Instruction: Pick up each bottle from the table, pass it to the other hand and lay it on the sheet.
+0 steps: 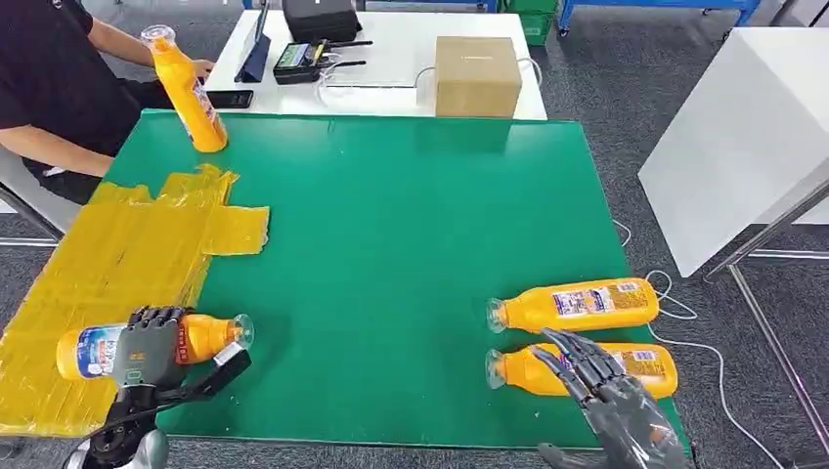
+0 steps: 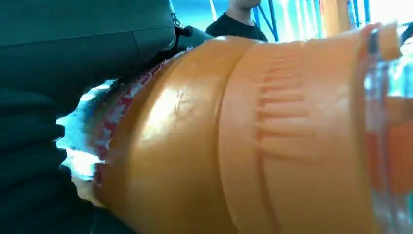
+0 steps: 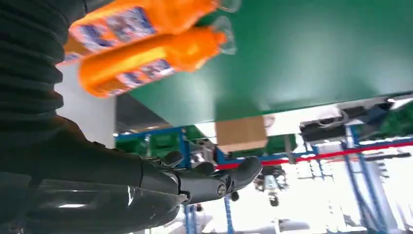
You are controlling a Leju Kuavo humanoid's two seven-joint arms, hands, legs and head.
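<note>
A brown cardboard box (image 1: 476,75), a black handset (image 1: 301,61) and a dark phone (image 1: 231,99) are seen on the white table beyond the green tabletop (image 1: 391,254). A seated person in black (image 1: 44,93) is beside one orange plastic bottle (image 1: 186,90) standing upright at the tabletop's far left corner. Another orange bottle with a blue-and-white label (image 1: 147,344) is gripped by the left hand (image 1: 147,347) above the crumpled yellow sheet (image 1: 108,269), cap pointing right. Two further orange bottles (image 1: 575,305) (image 1: 596,369) lie side by side at the right; the right hand (image 1: 587,363) is held spread over the nearer one. Label writing cannot be read.
</note>
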